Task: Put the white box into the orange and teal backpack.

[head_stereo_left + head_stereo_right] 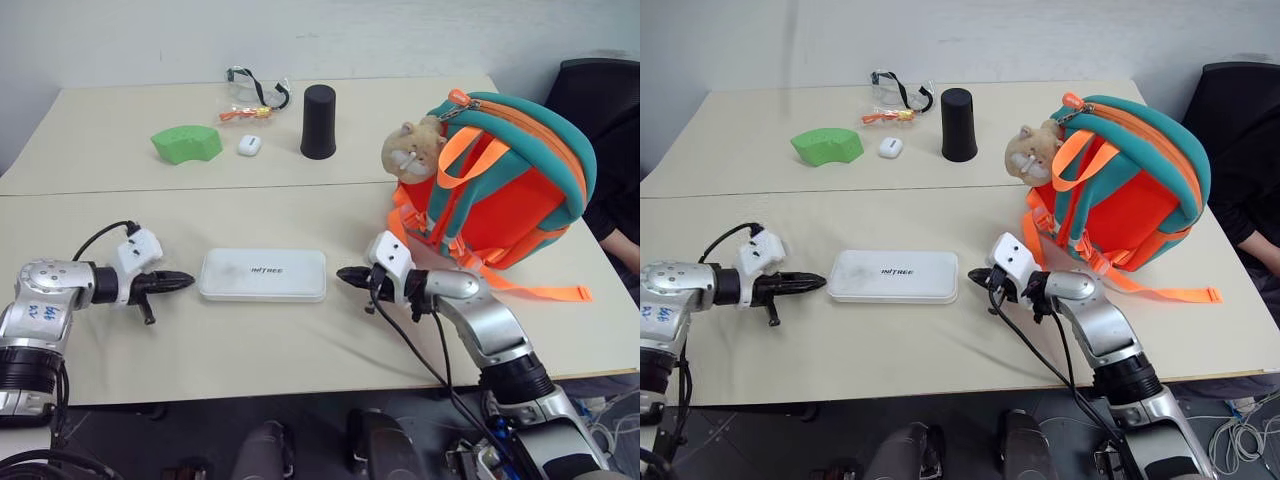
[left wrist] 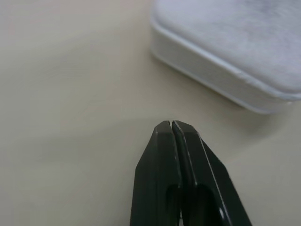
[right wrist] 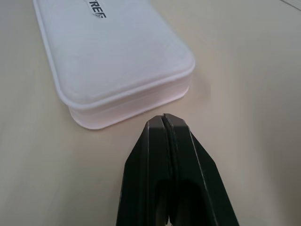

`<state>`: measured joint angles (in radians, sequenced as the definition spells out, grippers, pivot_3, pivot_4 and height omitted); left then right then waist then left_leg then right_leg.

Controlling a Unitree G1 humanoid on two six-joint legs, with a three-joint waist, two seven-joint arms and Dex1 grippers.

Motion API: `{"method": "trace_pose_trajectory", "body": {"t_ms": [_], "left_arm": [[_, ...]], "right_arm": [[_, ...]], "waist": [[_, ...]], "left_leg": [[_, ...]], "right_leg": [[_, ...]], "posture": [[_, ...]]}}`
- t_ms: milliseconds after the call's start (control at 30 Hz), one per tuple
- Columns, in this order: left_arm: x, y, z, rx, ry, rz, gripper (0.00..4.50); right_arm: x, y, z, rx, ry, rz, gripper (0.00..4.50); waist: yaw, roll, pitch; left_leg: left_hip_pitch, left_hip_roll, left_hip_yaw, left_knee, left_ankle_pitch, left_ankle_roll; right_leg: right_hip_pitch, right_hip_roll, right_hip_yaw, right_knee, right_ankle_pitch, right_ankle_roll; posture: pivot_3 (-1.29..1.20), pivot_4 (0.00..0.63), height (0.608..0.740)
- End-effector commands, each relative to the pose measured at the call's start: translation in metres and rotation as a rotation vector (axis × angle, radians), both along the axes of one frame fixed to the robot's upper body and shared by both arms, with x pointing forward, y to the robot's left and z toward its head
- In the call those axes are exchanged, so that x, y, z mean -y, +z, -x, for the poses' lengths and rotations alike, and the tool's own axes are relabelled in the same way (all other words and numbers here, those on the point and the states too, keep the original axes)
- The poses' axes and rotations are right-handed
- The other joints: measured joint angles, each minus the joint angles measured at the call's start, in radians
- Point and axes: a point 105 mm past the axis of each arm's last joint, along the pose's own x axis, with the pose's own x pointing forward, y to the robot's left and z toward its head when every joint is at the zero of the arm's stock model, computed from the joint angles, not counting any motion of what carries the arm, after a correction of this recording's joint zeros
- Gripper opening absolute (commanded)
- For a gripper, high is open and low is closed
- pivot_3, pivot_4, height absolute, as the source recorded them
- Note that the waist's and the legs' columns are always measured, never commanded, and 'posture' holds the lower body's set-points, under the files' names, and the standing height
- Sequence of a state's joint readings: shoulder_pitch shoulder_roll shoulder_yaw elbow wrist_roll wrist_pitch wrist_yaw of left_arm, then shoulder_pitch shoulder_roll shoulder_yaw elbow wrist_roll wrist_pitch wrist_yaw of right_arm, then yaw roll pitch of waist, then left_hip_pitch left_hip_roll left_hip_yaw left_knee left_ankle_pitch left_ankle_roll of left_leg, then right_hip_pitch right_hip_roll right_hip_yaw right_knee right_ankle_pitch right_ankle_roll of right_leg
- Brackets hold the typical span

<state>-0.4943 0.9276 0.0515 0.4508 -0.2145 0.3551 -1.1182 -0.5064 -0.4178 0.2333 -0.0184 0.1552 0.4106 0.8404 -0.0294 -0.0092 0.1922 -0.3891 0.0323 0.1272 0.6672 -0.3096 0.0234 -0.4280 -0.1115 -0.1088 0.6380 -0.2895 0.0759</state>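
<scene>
Flat white plastic box [image 1: 262, 275] lying long-axis left-right on the table [image 1: 300, 340] between both pinched-shut, empty grippers, left [image 1: 186, 281] and right [image 1: 343, 272], about equally close, orange-teal padded backpack [image 1: 505, 180] far right.

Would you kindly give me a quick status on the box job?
Both grippers, left and right, shut, empty, flanking white box. Box flat on table. Backpack upright beyond the right gripper. Nothing in the way.
</scene>
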Motion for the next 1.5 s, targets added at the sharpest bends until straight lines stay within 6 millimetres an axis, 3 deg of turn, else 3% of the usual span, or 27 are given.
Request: {"method": "trace_pose_trajectory", "body": {"t_ms": [33, 167, 400, 800, 933, 1167, 1300, 1500], "left_arm": [[-0.005, 0.017, 0.004, -0.138, 0.073, 0.173, 0.96], [0.002, 0.024, 0.011, -0.279, 0.066, 0.314, 2.16], [0.012, 0.028, -0.004, -0.382, 0.154, 0.467, 4.43], [0.074, 0.010, -0.018, -0.604, 0.085, 0.543, 4.43], [0.087, 0.018, -0.023, -0.613, 0.038, 0.553, 4.43], [0.092, 0.034, -0.027, -0.605, -0.026, 0.576, 4.43], [0.098, 0.041, -0.027, -0.593, -0.082, 0.587, 3.54], [0.100, 0.056, -0.021, -0.599, -0.152, 0.636, 1.65]], "right_arm": [[-0.006, 0.011, -0.002, 0.057, 0.023, -0.004, 0.00], [-0.009, 0.012, -0.003, 0.072, 0.040, 0.005, 0.00], [-0.011, 0.013, -0.003, 0.084, 0.055, 0.016, 0.00], [-0.011, 0.014, -0.003, 0.093, 0.051, 0.020, 0.00], [-0.008, 0.011, -0.001, 0.088, 0.042, 0.023, 0.00], [-0.005, 0.006, 0.002, 0.083, 0.017, 0.019, 0.00], [-0.003, 0.003, 0.005, 0.080, 0.008, 0.017, 0.00], [0.000, 0.000, 0.010, 0.080, 0.000, 0.020, 0.00]], "waist": [[0.000, -0.001, 0.000], [-0.001, -0.001, 0.000], [0.000, -0.002, 0.000], [0.004, -0.003, -0.001], [0.006, -0.004, -0.001], [0.002, -0.004, -0.001], [0.001, -0.004, -0.001], [0.002, -0.004, 0.000]], "left_leg": [[-0.001, 0.000, 0.000, 0.000, 0.000, 0.000], [-0.001, -0.001, 0.001, 0.001, 0.000, 0.001], [-0.001, -0.001, 0.000, 0.002, 0.000, 0.001], [-0.001, -0.001, 0.000, 0.008, 0.000, 0.001], [-0.003, -0.001, -0.002, 0.012, 0.000, 0.001], [-0.004, -0.001, -0.002, 0.012, 0.000, 0.001], [-0.004, -0.001, -0.002, 0.012, 0.000, 0.001], [-0.005, -0.001, -0.002, 0.013, 0.000, 0.001]], "right_leg": [[0.000, 0.001, 0.000, 0.000, 0.000, 0.000], [0.000, 0.002, 0.001, 0.000, 0.000, 0.001], [0.000, 0.002, 0.001, 0.001, 0.000, 0.001], [0.000, 0.002, 0.002, 0.005, 0.000, 0.001], [0.001, 0.001, 0.002, 0.006, 0.000, 0.001], [-0.001, 0.002, 0.002, 0.006, 0.000, 0.001], [-0.001, 0.002, 0.002, 0.006, 0.000, 0.001], [-0.001, 0.002, 0.002, 0.006, 0.000, 0.001]], "posture": [[0.00, 0.150, 0.740], [0.00, 0.150, 0.740], [0.00, 0.150, 0.740], [0.00, 0.150, 0.740], [0.00, 0.150, 0.740], [0.00, 0.150, 0.740], [0.00, 0.150, 0.740], [0.00, 0.150, 0.740]]}}
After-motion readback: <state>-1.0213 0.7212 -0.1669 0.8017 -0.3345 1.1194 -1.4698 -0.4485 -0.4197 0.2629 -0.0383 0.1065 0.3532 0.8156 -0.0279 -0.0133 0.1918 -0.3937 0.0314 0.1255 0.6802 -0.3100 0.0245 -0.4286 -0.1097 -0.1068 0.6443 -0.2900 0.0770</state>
